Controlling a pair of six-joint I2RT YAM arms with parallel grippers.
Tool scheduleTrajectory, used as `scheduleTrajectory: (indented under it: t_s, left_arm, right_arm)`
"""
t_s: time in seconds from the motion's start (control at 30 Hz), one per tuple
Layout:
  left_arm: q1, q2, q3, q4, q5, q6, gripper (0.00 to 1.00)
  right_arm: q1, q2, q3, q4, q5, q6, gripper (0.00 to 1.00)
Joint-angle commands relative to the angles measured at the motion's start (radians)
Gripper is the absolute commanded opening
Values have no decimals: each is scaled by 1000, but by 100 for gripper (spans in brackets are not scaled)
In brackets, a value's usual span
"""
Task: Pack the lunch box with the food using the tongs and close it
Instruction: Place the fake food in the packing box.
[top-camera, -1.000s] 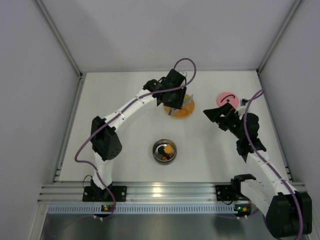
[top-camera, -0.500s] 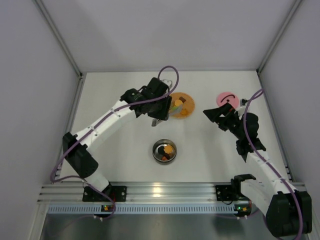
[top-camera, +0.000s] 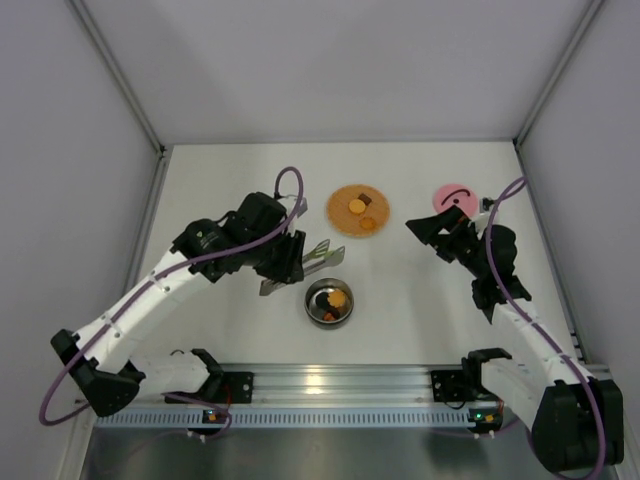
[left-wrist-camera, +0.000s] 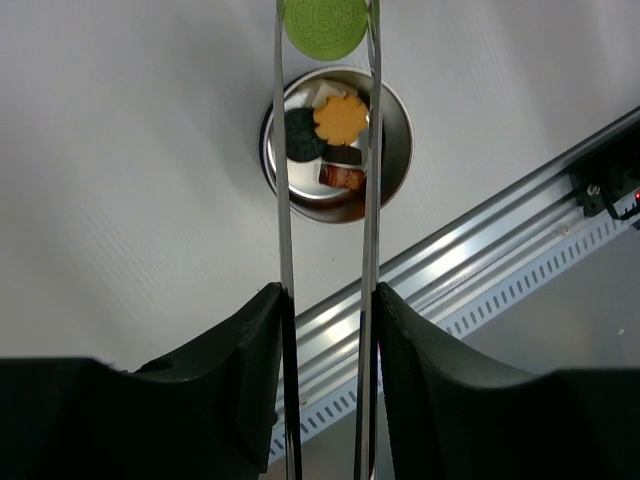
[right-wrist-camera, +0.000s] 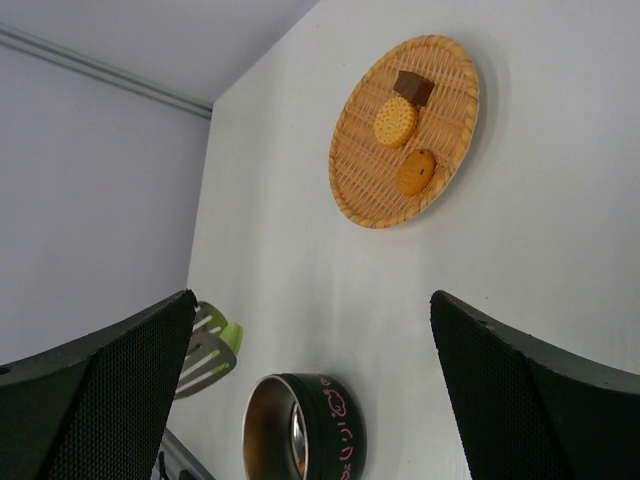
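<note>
Three pieces (right-wrist-camera: 395, 121) on woven plate (right-wrist-camera: 360, 170); left hand (left-wrist-camera: 330, 300) clamps tongs (left-wrist-camera: 284, 200); right hand (right-wrist-camera: 312, 300) apart.

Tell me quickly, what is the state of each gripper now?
Left gripper: closed on slim silver metal tongs, which pinch a round green food piece.
Right gripper: open, holding nothing.

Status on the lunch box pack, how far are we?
Done: several pieces already lie in the lunch box. In hand: the left gripper holds the tongs, which pinch the green round near the box. Left: three pieces on the woven plate, and the pink lid is still off.
</note>
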Motion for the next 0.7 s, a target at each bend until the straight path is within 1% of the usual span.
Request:
scheduleTrajectory:
  t_s: [0.0, 0.33, 0.53, 0.67]
  left_arm:
    - [-8, -61, -57, -26, 46, -13, 45]
    - [-27, -121, -152, -57, 97, 8, 45]
    - [-27, -155, -191, -76, 95, 8, 45]
    - [-28, -166, -191, -82, 95, 13, 48]
  right_arm:
    - [-13, 2, 18, 60, -1, -10, 100]
    - [-13, 8, 17, 63, -1, -7, 99]
    - [-14, 12, 15, 66, -1, -7, 99]
    - [-13, 12, 14, 69, -1, -6, 100]
